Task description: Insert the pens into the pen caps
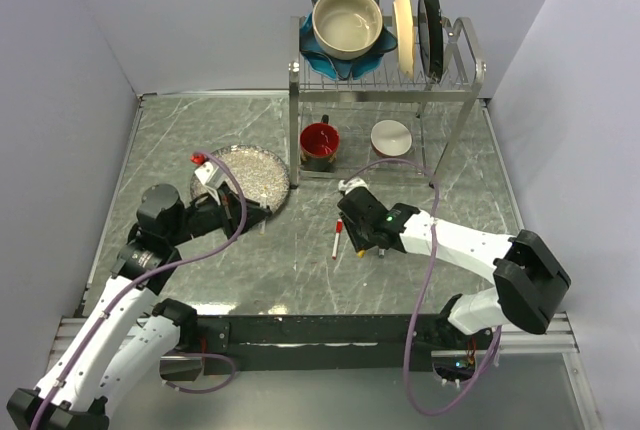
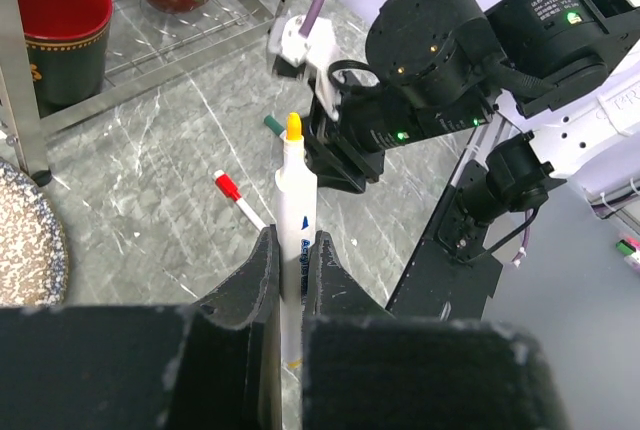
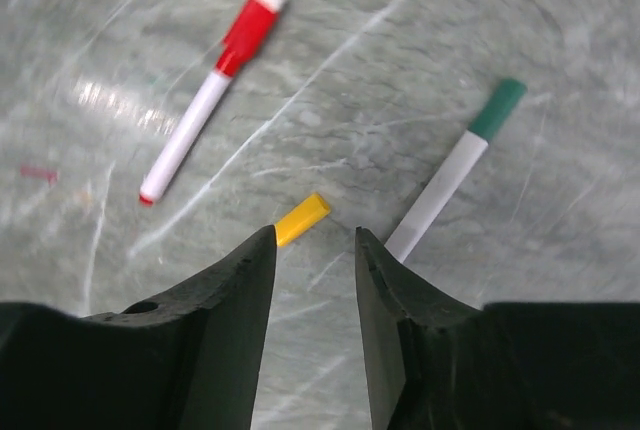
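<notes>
My left gripper is shut on a white pen with a bare yellow tip, held above the table and pointing up. My right gripper is open, pointing down, just above a small yellow cap that lies flat on the table; the cap's near end is by the left fingertip. A white pen with a red cap lies beyond to the left, also in the top view. A white pen with a green cap lies to the right.
A metal dish rack stands at the back with a bowl and upright plates on top, and a red mug and a small bowl beneath. A speckled plate lies by my left arm.
</notes>
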You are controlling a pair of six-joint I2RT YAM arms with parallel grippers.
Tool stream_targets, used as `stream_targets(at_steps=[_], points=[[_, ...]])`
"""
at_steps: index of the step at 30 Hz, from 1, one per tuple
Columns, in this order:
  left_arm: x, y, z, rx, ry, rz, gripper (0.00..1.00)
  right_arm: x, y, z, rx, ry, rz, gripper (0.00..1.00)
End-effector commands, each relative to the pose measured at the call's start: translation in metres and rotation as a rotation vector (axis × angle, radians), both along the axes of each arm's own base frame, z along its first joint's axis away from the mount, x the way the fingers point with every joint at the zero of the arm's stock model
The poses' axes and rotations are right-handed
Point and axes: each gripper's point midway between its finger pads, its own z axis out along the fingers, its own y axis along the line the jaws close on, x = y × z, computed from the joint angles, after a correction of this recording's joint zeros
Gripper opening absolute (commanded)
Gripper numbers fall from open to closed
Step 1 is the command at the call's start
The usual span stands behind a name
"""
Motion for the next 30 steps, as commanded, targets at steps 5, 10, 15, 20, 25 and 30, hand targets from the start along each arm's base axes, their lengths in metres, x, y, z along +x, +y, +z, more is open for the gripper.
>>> stream_targets(at_steps=[5,10,15,20,25,30], points=[[-0.006,-0.002,0.014,-0.026,-0.061,-0.032,0.02,-0.001,0.016,0.012,-0.055,-0.031,0.429,0.49],[-0.009,-0.003,0.017,-0.036,-0.071,-0.043,0.02,-0.006,0.022,0.011,-0.012,-0.048,0.535,0.50],[-0.009,-0.002,0.017,-0.033,-0.077,-0.038,0.01,-0.003,0.013,0.000,-0.048,-0.005,0.532,0.50],[-0.007,-0.001,0.017,-0.031,-0.082,-0.026,0.01,-0.006,0.010,-0.017,-0.052,0.067,0.532,0.52],[-0.007,-0.001,0.017,-0.030,-0.078,-0.027,0.01,-0.004,0.004,-0.028,-0.075,0.102,0.516,0.52],[-0.006,-0.001,0.015,-0.027,-0.071,-0.027,0.01,-0.004,0.003,-0.038,-0.073,0.141,0.509,0.52]])
